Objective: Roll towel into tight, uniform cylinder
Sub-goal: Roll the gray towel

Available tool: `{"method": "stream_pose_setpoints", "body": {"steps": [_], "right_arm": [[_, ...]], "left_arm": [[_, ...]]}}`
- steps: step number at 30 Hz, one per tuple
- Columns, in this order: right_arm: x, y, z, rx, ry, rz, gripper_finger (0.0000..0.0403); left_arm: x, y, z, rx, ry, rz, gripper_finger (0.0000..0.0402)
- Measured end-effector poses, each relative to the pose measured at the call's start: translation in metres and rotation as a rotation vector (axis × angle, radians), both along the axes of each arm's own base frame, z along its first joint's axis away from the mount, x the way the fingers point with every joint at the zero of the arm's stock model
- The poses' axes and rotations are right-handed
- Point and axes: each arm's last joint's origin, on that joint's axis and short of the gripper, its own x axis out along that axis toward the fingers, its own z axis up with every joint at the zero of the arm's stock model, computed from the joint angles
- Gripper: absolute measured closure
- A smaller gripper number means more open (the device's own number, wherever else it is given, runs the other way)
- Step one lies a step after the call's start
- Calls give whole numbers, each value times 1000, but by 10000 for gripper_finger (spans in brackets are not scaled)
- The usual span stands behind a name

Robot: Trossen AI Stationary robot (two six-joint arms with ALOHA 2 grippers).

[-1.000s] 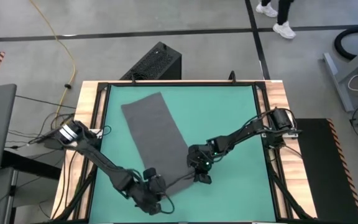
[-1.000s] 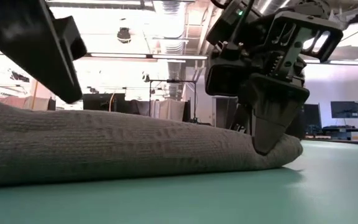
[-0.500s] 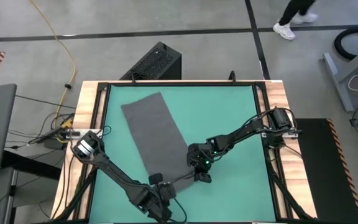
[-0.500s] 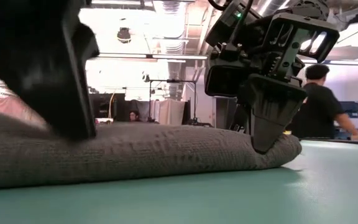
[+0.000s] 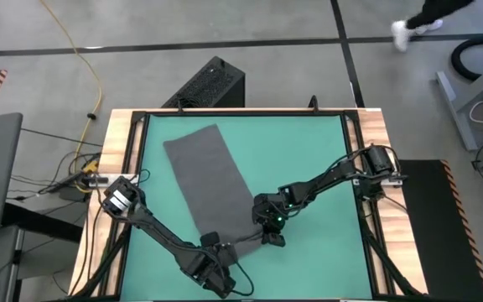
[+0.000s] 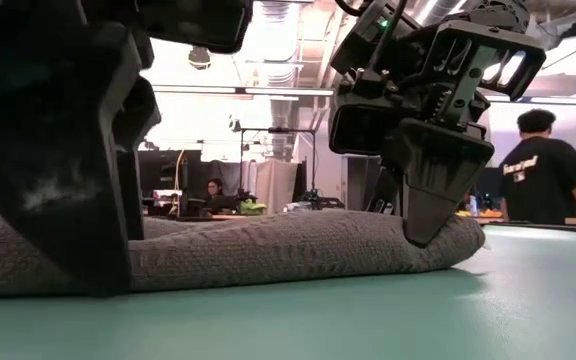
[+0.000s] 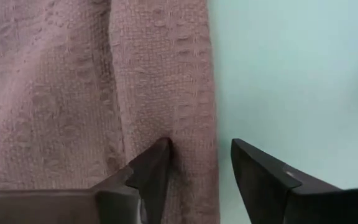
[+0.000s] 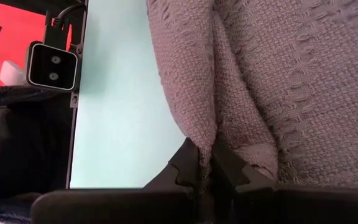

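The dark grey towel [image 5: 212, 180] lies flat on the teal table, running from the far left toward the near middle, with its near end turned over into a low roll [image 6: 288, 245]. My left gripper [image 7: 197, 155] is open at the roll's left part [image 5: 214, 256], one finger on each side of the rolled edge. My right gripper [image 8: 205, 163] is shut on the roll's right end [image 5: 272, 237], and shows in the low view [image 6: 433, 225]. My left gripper comes from above, pointing down. One fingertip [image 7: 157, 155] sits on the towel in the crease behind the rolled edge [image 7: 185, 124]; the other finger [image 7: 253, 168] stands over the bare table beyond that edge. The roll lies on the table between them. My right gripper pinches a raised fold of the towel [image 8: 201, 134] between its two fingers at the roll's right end. The fingers come from above, pointing down. The towel stays on the table, its end bunched up around the fingertips [image 6: 448, 240].
Bare teal surface [image 5: 309, 151] lies right of the towel. A wooden frame [image 5: 120, 168] borders the table. The low camera's housing [image 8: 53, 65] stands at the near edge. A black box [image 5: 212, 84] sits beyond the far edge. A person [image 6: 533, 170] stands in the room behind.
My left gripper has come down onto the rolled edge. The left part of the roll now lies lower. My right gripper has kept still on the roll's right end.
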Motion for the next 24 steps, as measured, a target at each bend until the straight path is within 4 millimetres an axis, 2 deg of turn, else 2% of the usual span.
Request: {"method": "stream_pose_setpoints", "body": {"steps": [5, 9, 13, 17, 24], "right_arm": [[0, 0, 0, 2, -2, 6, 367], [0, 0, 0, 6, 3, 12, 366], [-1, 0, 0, 5, 10, 12, 362], [-2, 0, -1, 4, 28, 10, 358], [-6, 0, -1, 23, 70, 34, 357]], "left_arm": [[1, 2, -11, 8, 39, 22, 209], [-1, 8, -18, -3, 114, 109, 218], [-2, 12, -19, -26, 159, 168, 273], [-1, 13, -19, -39, 172, 155, 373], [9, 8, -14, -167, 112, 87, 396]]}}
